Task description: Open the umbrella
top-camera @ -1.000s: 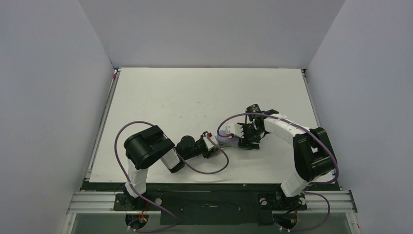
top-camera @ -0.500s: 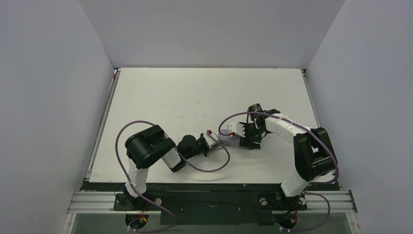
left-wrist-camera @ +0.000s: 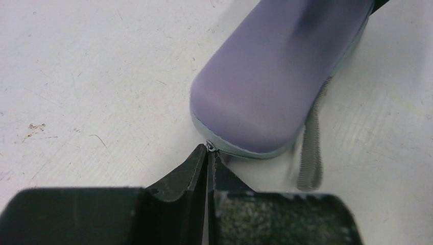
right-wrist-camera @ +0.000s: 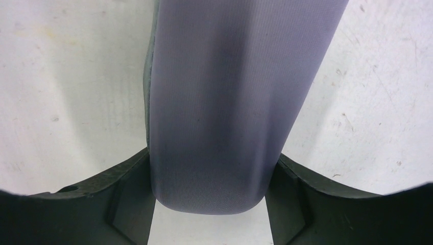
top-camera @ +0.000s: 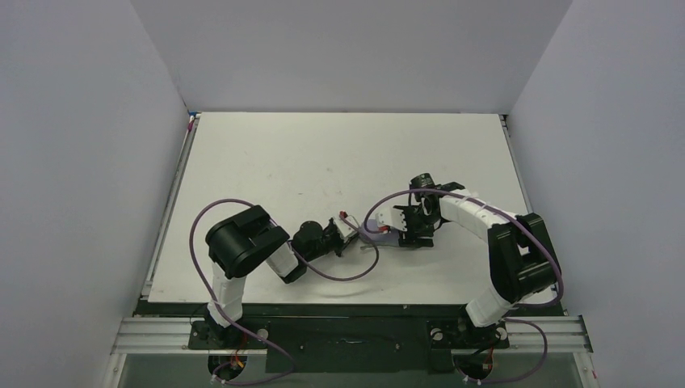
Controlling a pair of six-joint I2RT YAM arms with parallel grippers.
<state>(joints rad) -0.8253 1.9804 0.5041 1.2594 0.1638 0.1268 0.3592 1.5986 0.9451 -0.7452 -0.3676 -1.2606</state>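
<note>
The umbrella itself is out of view. A lavender oval hard case (top-camera: 377, 234) lies on the white table between the arms. It also shows in the left wrist view (left-wrist-camera: 275, 76) and the right wrist view (right-wrist-camera: 224, 102). My right gripper (top-camera: 410, 229) (right-wrist-camera: 214, 171) is shut on the case's right end, one finger on each side. My left gripper (top-camera: 347, 235) (left-wrist-camera: 209, 151) sits at the case's left end, its jaws pressed together on the small metal zipper pull (left-wrist-camera: 210, 146) at the grey zipper seam.
A grey ribbed strap (left-wrist-camera: 310, 150) hangs from the case's side onto the table. The white table (top-camera: 323, 162) has grey walls on three sides and a rail along its near edge (top-camera: 347, 331). Purple cables loop beside both arms.
My left gripper has shifted a little away from the near edge, staying at the case's left end. The right gripper and case have stayed in place.
</note>
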